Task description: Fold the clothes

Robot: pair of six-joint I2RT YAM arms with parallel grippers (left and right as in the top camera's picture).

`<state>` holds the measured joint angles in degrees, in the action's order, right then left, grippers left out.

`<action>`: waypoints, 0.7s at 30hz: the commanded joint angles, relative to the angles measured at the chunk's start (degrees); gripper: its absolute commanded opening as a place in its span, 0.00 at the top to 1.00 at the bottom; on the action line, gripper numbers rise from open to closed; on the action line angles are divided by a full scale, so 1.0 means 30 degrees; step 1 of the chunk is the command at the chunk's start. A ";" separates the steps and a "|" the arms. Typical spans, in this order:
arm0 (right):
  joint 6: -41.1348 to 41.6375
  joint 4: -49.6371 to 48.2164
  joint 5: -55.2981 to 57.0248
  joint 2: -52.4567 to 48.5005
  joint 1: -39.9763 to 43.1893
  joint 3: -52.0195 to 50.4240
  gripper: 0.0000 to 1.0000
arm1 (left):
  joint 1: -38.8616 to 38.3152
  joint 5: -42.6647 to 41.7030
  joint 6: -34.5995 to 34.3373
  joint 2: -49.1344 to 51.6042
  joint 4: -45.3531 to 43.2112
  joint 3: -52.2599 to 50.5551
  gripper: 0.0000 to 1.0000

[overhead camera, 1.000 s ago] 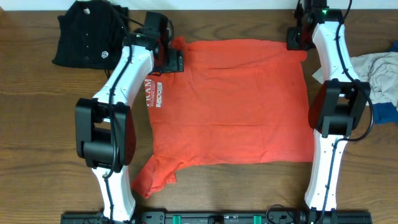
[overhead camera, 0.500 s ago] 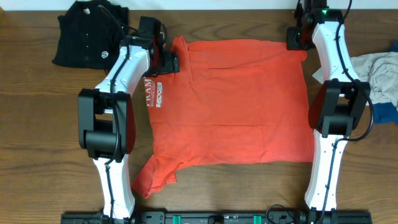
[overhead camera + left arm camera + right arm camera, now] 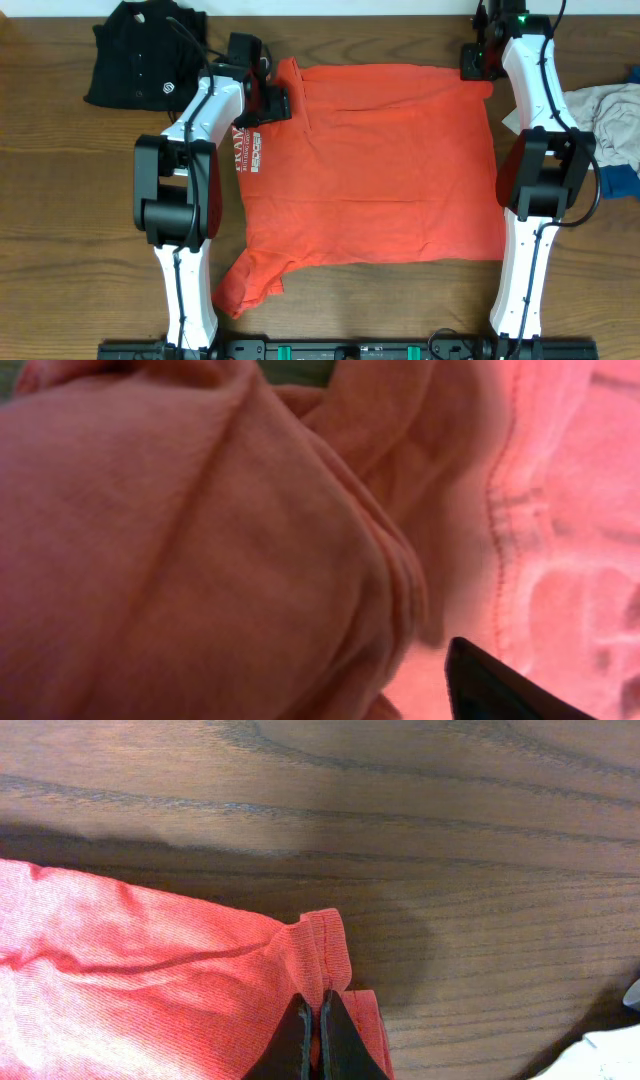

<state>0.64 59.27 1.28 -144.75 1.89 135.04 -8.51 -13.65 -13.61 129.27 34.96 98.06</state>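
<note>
The red-orange T-shirt (image 3: pixel 380 170) lies spread flat in the overhead view, its white lettering (image 3: pixel 250 150) near the left edge. My left gripper (image 3: pixel 272 100) sits at the shirt's top-left sleeve. In the left wrist view bunched red cloth (image 3: pixel 200 540) fills the frame. Only one black fingertip (image 3: pixel 500 685) shows and the other is hidden, but the jaws are open; I cannot tell whether they are moving. My right gripper (image 3: pixel 478 65) is at the top-right corner. In the right wrist view it (image 3: pixel 313 1010) is shut on the shirt's hem (image 3: pixel 325 945).
A black buttoned shirt (image 3: pixel 140 55) is heaped at the back left. Pale grey (image 3: pixel 612 115) and blue (image 3: pixel 620 180) pieces lie at the right edge; a pale bit (image 3: pixel 610 1060) shows in the right wrist view. Bare wood (image 3: pixel 400 810) lies beyond the shirt.
My left gripper shifted slightly left, then back right and a little toward the front, and the left arm's elbow swung inward. The shirt and right arm have not moved.
</note>
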 commanded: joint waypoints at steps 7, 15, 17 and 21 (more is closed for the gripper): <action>0.0182 0.0022 -0.0073 0.0058 -0.0153 0.0466 0.99 | -0.0022 -0.0306 0.0000 0.0153 0.0080 -0.0022 0.75; 0.0175 -0.0109 0.0080 0.0175 -0.0153 0.1384 0.99 | -0.0007 -0.0299 0.0015 -0.0729 0.0554 0.0000 0.94; 0.0175 -0.0109 0.0495 0.0182 -0.0153 0.1574 0.99 | 0.0000 -0.0299 0.0015 -0.1188 0.0772 0.0000 0.94; 0.0168 -0.0066 0.1151 0.0175 -0.0153 0.1596 0.99 | 0.0029 -0.0306 0.0022 -0.2076 0.1457 0.0000 0.94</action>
<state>0.62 58.89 2.48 -144.75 1.89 138.69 -8.51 -14.20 -13.54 127.50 38.37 98.06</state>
